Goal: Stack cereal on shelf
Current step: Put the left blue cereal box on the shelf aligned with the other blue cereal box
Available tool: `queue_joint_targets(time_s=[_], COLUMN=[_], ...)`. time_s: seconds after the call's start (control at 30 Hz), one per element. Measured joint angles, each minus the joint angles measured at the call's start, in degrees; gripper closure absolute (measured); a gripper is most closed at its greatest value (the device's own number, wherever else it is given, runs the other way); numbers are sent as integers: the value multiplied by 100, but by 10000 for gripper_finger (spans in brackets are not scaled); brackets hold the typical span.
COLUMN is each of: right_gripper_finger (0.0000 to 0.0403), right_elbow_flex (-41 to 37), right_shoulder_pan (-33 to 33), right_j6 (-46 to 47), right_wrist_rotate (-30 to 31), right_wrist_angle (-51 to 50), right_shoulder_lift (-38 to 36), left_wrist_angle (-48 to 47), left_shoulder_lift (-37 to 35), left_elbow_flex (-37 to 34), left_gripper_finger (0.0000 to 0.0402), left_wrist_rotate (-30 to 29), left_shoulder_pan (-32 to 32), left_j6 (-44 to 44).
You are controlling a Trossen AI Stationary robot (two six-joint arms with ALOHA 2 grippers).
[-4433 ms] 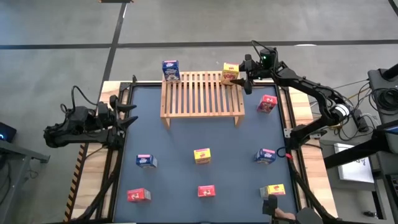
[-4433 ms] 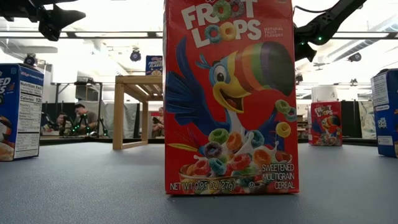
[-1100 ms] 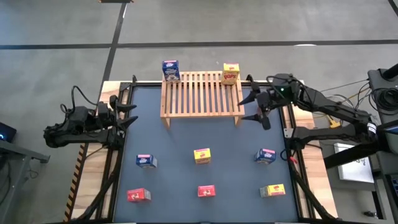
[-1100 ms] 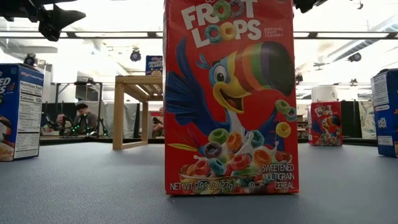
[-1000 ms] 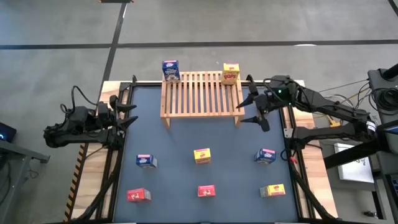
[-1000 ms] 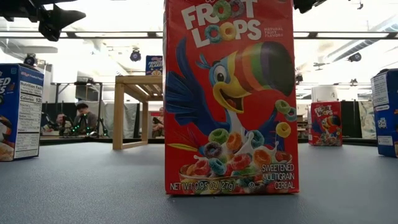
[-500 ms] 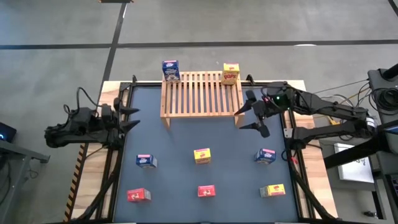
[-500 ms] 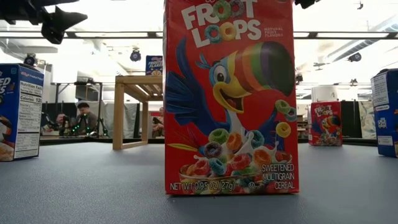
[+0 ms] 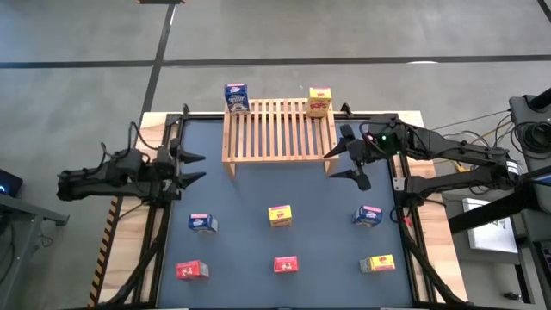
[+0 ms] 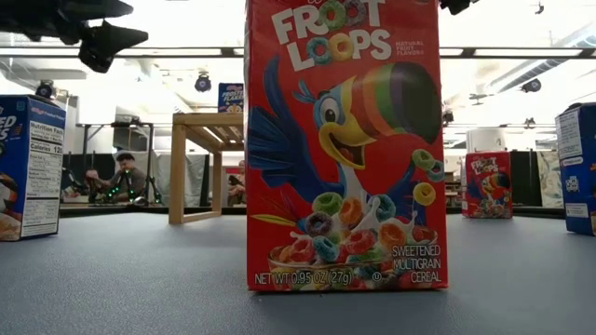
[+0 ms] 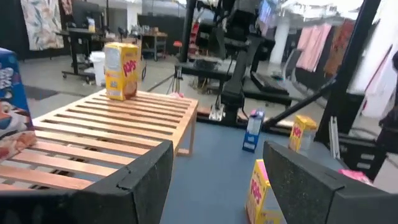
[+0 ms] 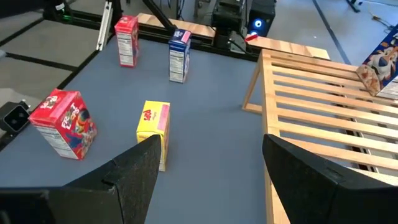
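Two boxes, blue (image 9: pixel 236 96) and yellow (image 9: pixel 318 101), atop shelf (image 9: pixel 279 131) at 12 o'clock. Six more scattered on tabletop (image 9: pixel 250 198) toward 6. Right end effector (image 9: pixel 348 160) spread wide, empty, at shelf's 3 o'clock; left end effector (image 9: pixel 191 167) likewise wide at 9.

Robotics lab; camera stands (image 11: pixel 233 68), workbenches (image 11: pixel 81 34)

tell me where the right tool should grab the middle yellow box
Grip the yellow box across its two narrow sides near the top, coming down from above. It stands upright and alone on the mat, so its sides look free. The right tool, open, hovers nearest, by the shelf.
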Motion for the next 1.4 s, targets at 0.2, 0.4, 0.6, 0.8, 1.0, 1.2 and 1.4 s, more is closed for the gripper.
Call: queue_joint_targets(time_s=[0.2, 0.4, 0.6, 0.8, 1.0, 1.2, 1.4], right_gripper_finger=[133, 133, 133, 133, 133, 133, 133], right_elbow_flex=[0, 0, 0, 0, 0, 0, 0], right_shoulder_pan=[58, 232, 345, 379, 379, 376, 376], right_j6=[100, 228, 226, 180, 84, 77, 28], right_wrist_rotate=[-2, -4, 2, 28, 39, 69, 137], right_wrist_angle=[-17, -38, -12, -14, -6, 17, 204], right_shoulder_lift=[0, 0, 0, 0, 0, 0, 0], left_wrist_angle=[-1249, -4086, -4524, -4558, -4969, -4984, -5417], left_shoulder_lift=[1174, 2381, 3268, 3817, 3978, 4189, 4343], left_elbow_flex=[1002, 2510, 3047, 3279, 3298, 3297, 3294], left_gripper_finger=[168, 168, 171, 190, 216, 218, 209], left_wrist_rotate=[292, 391, 417, -1122, -2638, -2766, -2718], left_shoulder_pan=[-29, -218, -1254, -3320, -5184, -5710, -5704], left_j6=[-128, -1405, -2311, -3261, -4957, -5573, -5963])
